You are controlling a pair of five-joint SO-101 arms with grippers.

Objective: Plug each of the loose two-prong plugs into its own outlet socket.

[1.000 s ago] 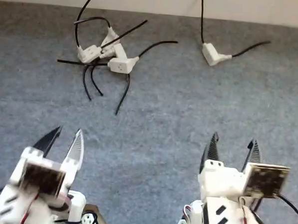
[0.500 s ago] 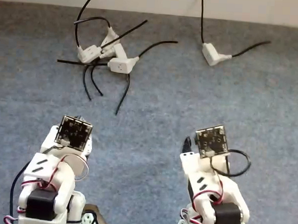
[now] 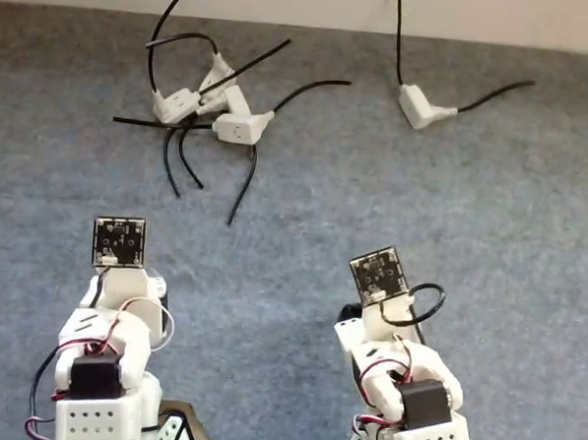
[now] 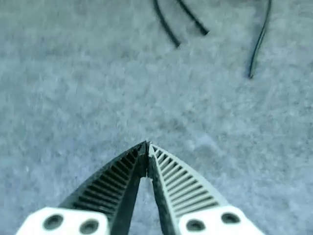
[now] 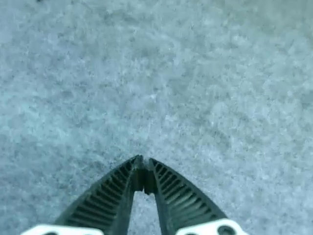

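Grey felt-like covering (image 3: 393, 206) spans the table, with a pale wall strip along the far edge.

Task items: a tangle of white plug and socket bodies (image 3: 216, 112) with black cords (image 3: 179, 165) lies at the far left. A single white body (image 3: 418, 105) with two cords lies at the far right, well apart from the tangle. Whether that piece is a mated pair cannot be told.

Left gripper (image 4: 147, 147): jaws closed tip to tip, holding nothing, aimed at bare covering near the loose cord ends (image 4: 168, 34). Right gripper (image 5: 142, 164): jaws closed, empty, over bare covering. Left arm (image 3: 106, 328) and right arm (image 3: 399, 373) sit folded at the near edge, well short of every plug.

Judged step: first approach. Nothing is grasped, so the task is at its start.

Recommended procedure:
1. Open the jaws fully before descending.
2. Select the body nearest the arms (image 3: 242, 129), at the tangle's edge, to avoid snagging crossed cords.
3. Grip across the rigid white housing, not the cord.
4. Steady the socket with the second arm, since light housings will likely slide when pushed.
5. Square the prongs to the slots before pressing
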